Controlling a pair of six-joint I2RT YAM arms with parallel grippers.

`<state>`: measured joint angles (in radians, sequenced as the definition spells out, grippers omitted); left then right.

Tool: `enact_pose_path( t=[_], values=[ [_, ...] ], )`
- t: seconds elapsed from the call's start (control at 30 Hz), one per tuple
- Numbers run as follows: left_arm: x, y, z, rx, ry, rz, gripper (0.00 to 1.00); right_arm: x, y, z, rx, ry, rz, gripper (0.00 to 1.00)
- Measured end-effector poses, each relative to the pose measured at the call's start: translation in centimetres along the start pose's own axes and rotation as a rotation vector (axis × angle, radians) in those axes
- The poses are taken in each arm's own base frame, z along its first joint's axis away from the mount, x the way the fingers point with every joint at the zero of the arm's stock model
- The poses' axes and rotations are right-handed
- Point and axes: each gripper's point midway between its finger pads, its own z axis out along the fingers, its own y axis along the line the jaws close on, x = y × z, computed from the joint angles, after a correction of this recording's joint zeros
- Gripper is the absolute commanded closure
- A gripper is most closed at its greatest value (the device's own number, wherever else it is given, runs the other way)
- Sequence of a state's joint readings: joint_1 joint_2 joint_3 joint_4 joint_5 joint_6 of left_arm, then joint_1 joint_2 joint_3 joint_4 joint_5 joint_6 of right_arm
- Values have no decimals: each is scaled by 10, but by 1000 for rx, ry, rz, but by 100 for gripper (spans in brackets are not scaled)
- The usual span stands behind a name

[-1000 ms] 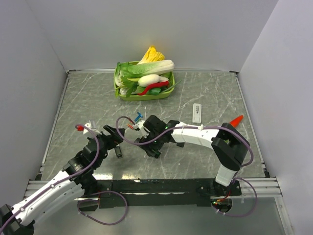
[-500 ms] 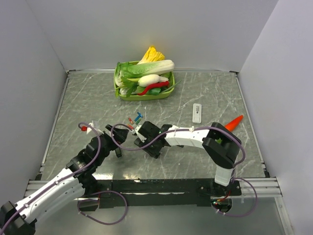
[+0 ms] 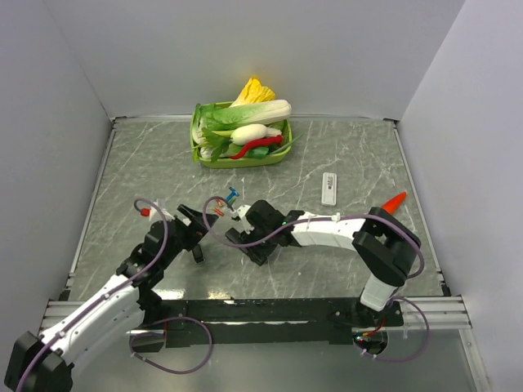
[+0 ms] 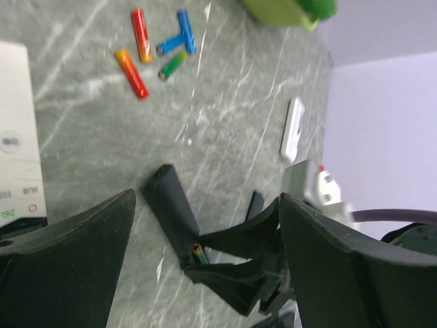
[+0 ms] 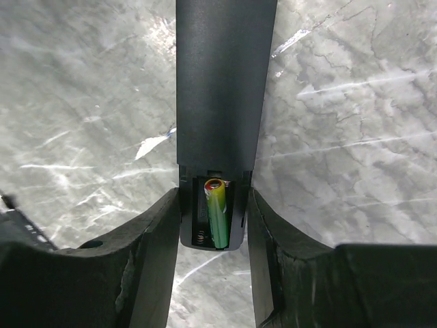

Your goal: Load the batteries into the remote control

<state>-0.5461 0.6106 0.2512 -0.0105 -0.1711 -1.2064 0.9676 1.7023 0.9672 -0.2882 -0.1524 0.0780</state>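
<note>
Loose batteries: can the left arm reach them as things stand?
Probably yes: the left gripper is open, with bare table between it and the loose batteries; the black remote in the right gripper lies off that line.

Marbled table [image 3: 147, 163]: batteries [image 4: 139, 34], remotes [image 4: 174, 201], basket [image 3: 237, 162]

The black remote control [image 5: 225, 89] lies back side up, its compartment open, with one battery [image 5: 217, 213] (green-yellow, red tip) inside. The loose batteries [image 4: 171, 44], red, blue and green, lie scattered nearby.
</note>
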Motion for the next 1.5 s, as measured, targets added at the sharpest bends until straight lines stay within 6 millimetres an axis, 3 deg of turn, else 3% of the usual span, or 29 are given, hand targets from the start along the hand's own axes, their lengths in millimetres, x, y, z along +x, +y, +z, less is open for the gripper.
enact_pose_path(
  t=[0.43, 0.63, 0.83, 0.93, 0.97, 1.03, 1.07, 1.2, 1.27, 1.37, 1.5],
  values=[
    [35, -6, 26, -54, 205, 30, 17, -16, 16, -16, -187, -184, 24, 100],
    [48, -1, 34, -85, 278, 54, 25, -25, 19, -22, -231, -249, 16, 100],
    [59, -7, 39, -77, 354, 83, 40, -32, 19, -25, -261, -282, 8, 100],
    [63, -10, 40, -55, 381, 90, 54, -35, 17, -27, -273, -295, 2, 100],
    [65, -10, 40, -52, 390, 92, 65, -36, 17, -27, -277, -299, 1, 100],
    [68, -9, 41, -52, 408, 93, 74, -37, 19, -28, -290, -305, -5, 98],
    [69, -8, 41, -54, 413, 92, 83, -38, 19, -28, -295, -305, -6, 97],
    [70, -10, 43, -48, 419, 92, 97, -36, 19, -26, -299, -296, 0, 78],
    [70, -9, 45, -57, 420, 94, 99, -35, 18, -25, -293, -294, 6, 73],
    [71, -6, 49, -78, 423, 94, 99, -34, 14, -22, -282, -287, 16, 49],
    [72, -3, 58, -123, 417, 94, 99, -31, 6, -20, -249, -272, 49, 36]
  ],
)
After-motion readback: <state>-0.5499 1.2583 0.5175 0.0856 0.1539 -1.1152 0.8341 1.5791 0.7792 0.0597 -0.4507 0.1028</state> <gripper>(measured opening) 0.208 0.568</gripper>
